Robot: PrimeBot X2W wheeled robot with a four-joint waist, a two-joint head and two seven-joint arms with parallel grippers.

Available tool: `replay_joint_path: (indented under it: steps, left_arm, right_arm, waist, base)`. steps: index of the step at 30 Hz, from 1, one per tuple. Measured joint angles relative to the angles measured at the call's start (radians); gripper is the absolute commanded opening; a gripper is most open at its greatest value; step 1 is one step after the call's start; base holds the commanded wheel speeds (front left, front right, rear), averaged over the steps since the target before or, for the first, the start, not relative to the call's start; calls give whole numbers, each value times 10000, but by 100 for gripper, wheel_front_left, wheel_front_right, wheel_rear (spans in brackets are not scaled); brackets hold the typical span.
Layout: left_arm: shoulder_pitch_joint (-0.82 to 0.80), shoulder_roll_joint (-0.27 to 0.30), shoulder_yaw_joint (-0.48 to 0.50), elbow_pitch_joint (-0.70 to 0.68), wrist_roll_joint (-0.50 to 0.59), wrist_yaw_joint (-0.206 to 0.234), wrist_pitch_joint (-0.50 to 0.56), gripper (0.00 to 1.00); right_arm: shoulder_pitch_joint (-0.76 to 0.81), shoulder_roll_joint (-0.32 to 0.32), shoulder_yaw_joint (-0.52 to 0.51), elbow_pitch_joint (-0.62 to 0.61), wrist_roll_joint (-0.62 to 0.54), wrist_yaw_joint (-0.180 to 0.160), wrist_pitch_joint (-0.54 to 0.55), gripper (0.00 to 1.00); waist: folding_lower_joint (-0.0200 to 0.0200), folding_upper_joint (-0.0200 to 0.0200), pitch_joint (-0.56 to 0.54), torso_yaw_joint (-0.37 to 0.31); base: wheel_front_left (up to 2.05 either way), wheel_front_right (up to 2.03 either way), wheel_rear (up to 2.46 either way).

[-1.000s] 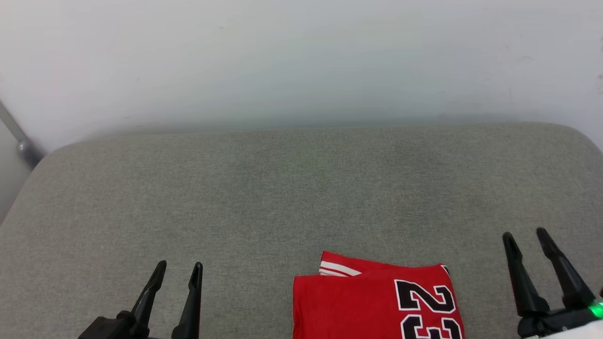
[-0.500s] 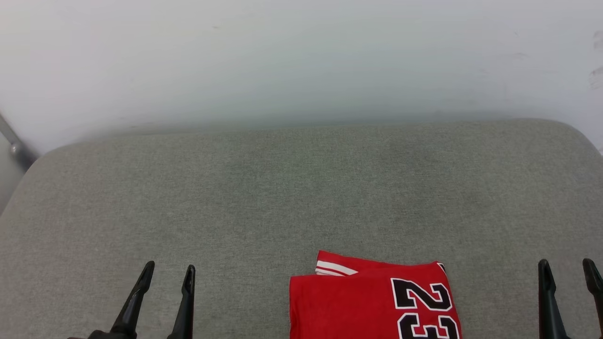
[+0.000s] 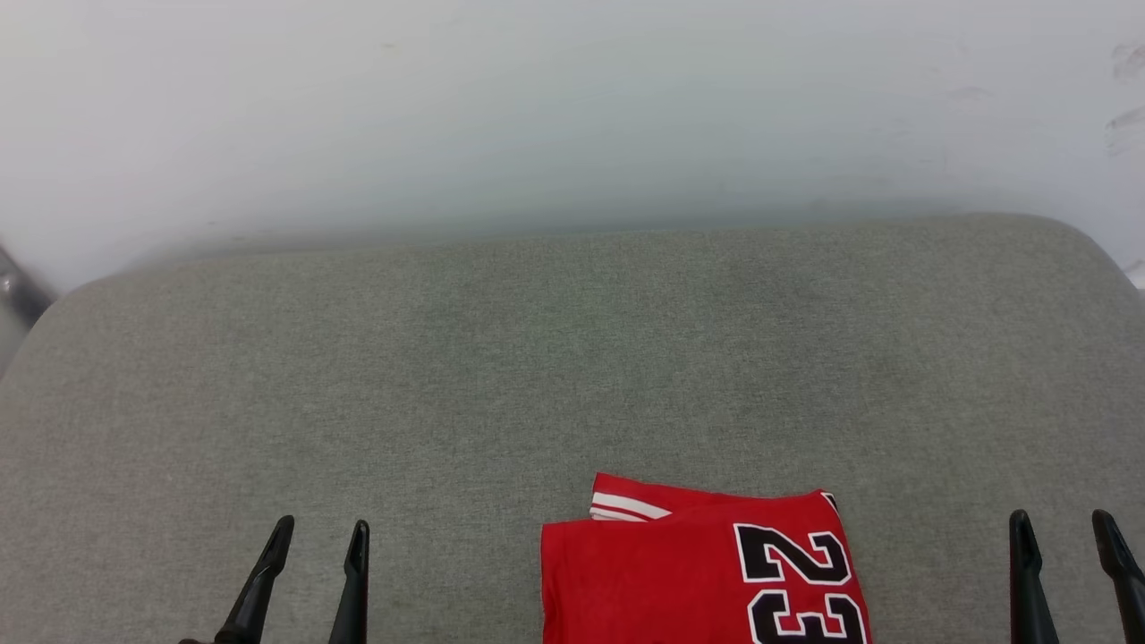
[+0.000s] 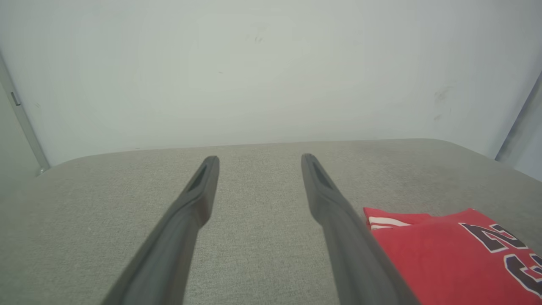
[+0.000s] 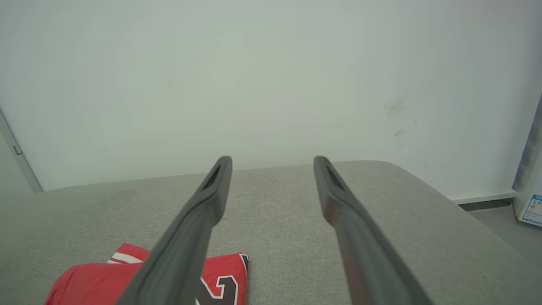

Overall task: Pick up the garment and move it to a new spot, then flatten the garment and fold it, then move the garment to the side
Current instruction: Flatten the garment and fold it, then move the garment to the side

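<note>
garment (image 3: 698, 572): one, red, folded flat on gray surface (image 3: 537, 358), near edge, right of centre
left tool (image 3: 322, 523): jaws apart, empty, left of garment, not touching it
right tool (image 3: 1059, 516): jaws apart, empty, right of garment, not touching it
relation: garment between both tools; right one looks marginally nearer
long axis: cannot tell, near end cropped in head view
count: one garment, two tools
step: fold looks done; side move likely done or pending
</note>
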Motion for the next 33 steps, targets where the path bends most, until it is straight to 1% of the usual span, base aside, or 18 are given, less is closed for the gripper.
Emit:
replay_joint_path:
  steps: [17, 23, 26, 30, 31, 32, 33]
  left_arm:
    - [-18, 77, -59, 209, 2, 0, 0, 100]
    - [-35, 176, -278, 230, 52, 0, 0, 100]
    - [-39, 188, -295, 257, 52, 0, 0, 100]
    - [-39, 209, -307, 343, 65, 0, 0, 100]
    - [-32, 221, -303, 362, 73, 0, 0, 100]
    - [-34, 219, -341, 399, 75, 0, 0, 100]
    - [-29, 234, -395, 439, 77, 0, 0, 100]
  right_arm:
    - [-86, -42, -59, 153, 35, -2, -2, 100]
    - [-149, -44, -48, 207, 31, 0, -2, 100]
    - [-421, -184, -31, 426, 274, 0, -2, 100]
    - [-902, -792, 393, 1300, 1200, -2, 0, 100]
    - [-1586, -1532, 1055, 2316, 2286, 4, 4, 100]
    - [-1991, -1793, 1344, 2748, 2874, 4, 23, 100]
    - [-2284, -2280, 1835, 3047, 3126, -21, 102, 100]
  waist:
    - [0, 0, 11, 166]
    - [0, 0, 4, 310]
    - [1, 0, 8, 382]
    - [1, 0, 38, 429]
    - [1, 0, 51, 372]
    - [1, 0, 49, 349]
    - [1, 0, 44, 340]
  base:
    - [0, 0, 0]
    - [0, 0, 0]
    - [0, 0, 0]
    - [0, 0, 0]
    - [0, 0, 0]
    - [0, 0, 0]
    - [0, 0, 0]
